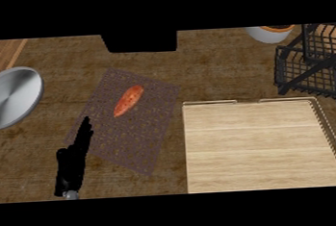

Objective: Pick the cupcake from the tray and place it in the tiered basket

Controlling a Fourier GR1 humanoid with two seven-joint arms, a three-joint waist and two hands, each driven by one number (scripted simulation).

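Counter (218, 59) holds bare tray (258, 144); left robot hand (73, 161) rests well left.

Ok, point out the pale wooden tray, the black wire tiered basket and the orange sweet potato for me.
Pale wooden tray (258, 148): head view, bare middle of its floor.
Black wire tiered basket (297, 72): head view, lower tier's wire wall.
Orange sweet potato (128, 100): head view, middle of its body.
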